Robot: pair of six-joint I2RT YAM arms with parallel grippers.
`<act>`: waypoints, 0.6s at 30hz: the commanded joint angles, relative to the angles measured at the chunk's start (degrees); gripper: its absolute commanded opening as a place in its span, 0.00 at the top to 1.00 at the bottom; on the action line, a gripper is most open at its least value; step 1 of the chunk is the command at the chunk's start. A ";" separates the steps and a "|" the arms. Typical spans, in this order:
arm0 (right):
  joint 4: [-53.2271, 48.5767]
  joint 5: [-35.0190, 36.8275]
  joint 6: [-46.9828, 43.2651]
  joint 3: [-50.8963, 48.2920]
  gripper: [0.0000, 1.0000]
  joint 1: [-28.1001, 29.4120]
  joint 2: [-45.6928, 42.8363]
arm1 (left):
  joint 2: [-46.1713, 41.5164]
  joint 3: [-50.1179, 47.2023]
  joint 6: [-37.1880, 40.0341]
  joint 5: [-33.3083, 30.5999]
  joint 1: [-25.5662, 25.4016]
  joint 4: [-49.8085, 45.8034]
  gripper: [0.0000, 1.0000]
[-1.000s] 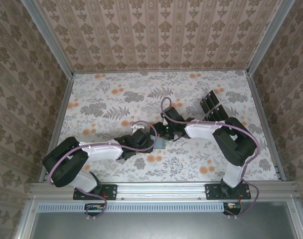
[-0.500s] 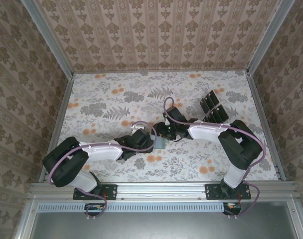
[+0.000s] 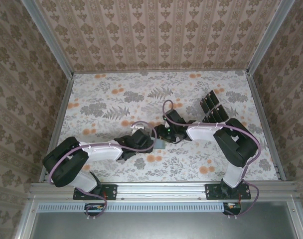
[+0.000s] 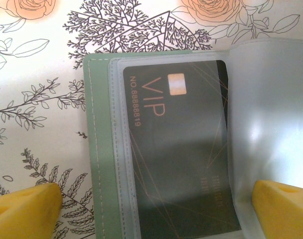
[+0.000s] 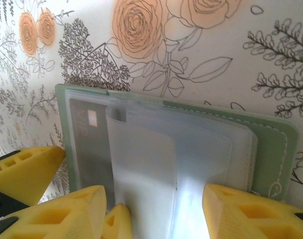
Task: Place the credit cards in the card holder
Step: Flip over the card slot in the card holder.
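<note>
The card holder [image 4: 99, 149] lies open on the flowered table, grey-green with clear plastic sleeves. One black credit card [image 4: 181, 149] marked VIP sits inside its left sleeve. My left gripper [image 4: 154, 211] is open, its yellow fingertips [image 4: 27, 209] straddling the holder's near end. My right gripper [image 5: 156, 214] is open too, with a raised clear sleeve leaf [image 5: 141, 169] standing between its fingers [image 5: 241, 214]. From above, both grippers meet at the holder [image 3: 160, 144] in the table's middle. More black credit cards [image 3: 212, 106] stand at the back right.
The cards at the back right stand in a tiered rack [image 3: 216, 113]. Patterned walls and metal rails [image 3: 263, 124] close in the table on three sides. The right arm's elbow [image 3: 236, 142] rises near the right rail.
The right arm swayed slightly right, then came back left. Both grippers stay at the card holder, and the left arm has not moved.
</note>
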 commanded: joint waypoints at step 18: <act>0.85 -1.62 0.90 2.92 0.48 1.18 2.30 | -0.77 -1.77 -0.59 -1.13 -0.39 0.15 0.00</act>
